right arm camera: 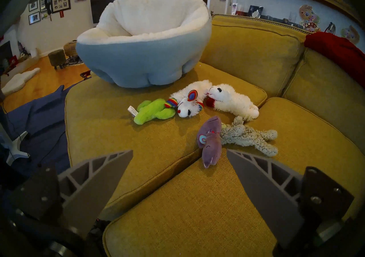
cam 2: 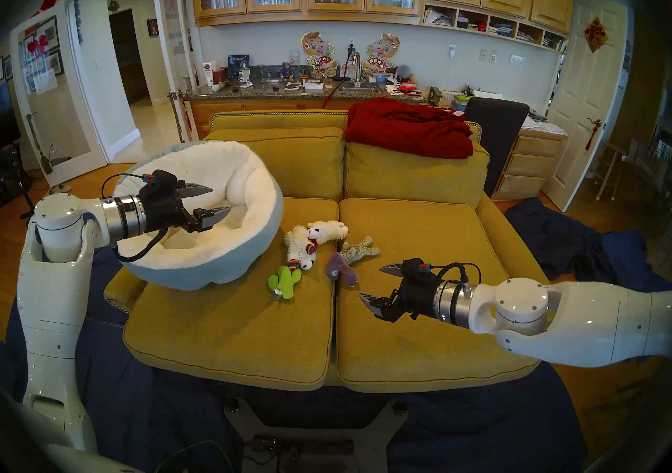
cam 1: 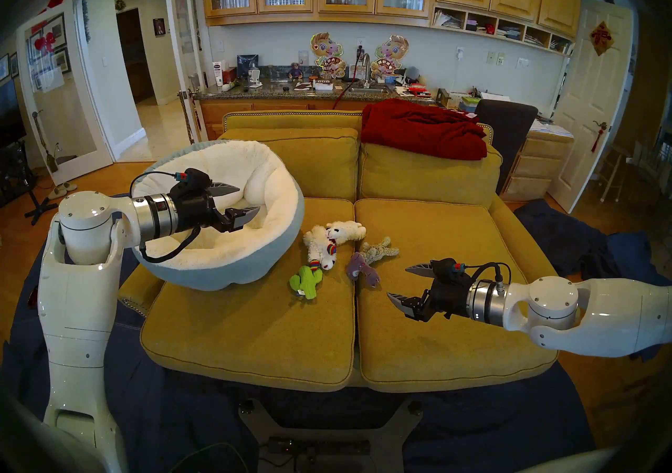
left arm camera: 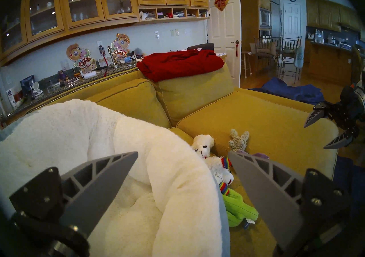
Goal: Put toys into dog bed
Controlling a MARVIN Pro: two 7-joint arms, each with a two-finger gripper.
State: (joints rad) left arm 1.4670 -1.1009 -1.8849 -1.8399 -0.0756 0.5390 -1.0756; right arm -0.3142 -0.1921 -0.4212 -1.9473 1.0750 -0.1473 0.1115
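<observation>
Mustard-yellow sofa (cam 1: pixel 429 319) cushions filled my view, with wooden kitchen cabinets and a cluttered counter behind, and a dark red blanket (cam 1: pixel 422 130) draped over the sofa back. On the left seat cushion sat the dog bed (cam 1: pixel 254 265), a round bowl with cream plush lining and a pale blue shell; as far as I could see, its inside held no toys. All five toys lay on the cushions just to its right: a green cactus (cam 1: pixel 306 281), a rainbow-trimmed lamb (cam 1: pixel 320 246) touching it, a second white lamb (cam 1: pixel 345 232) lying against the first, a purple-grey toy (cam 1: pixel 360 269) near the seam between the cushions, and a shaggy tan toy (cam 1: pixel 380 249) touching the purple one. My left claw (cam 1: pixel 243 203) hung above the bed's hollow, fingers spread wide, holding nothing. My right claw (cam 1: pixel 400 285) hovered over the right cushion near the purple toy, also spread wide and empty. I judged the task not yet begun: nothing was in the bed, and all five toys remained to be picked up and dropped in.
</observation>
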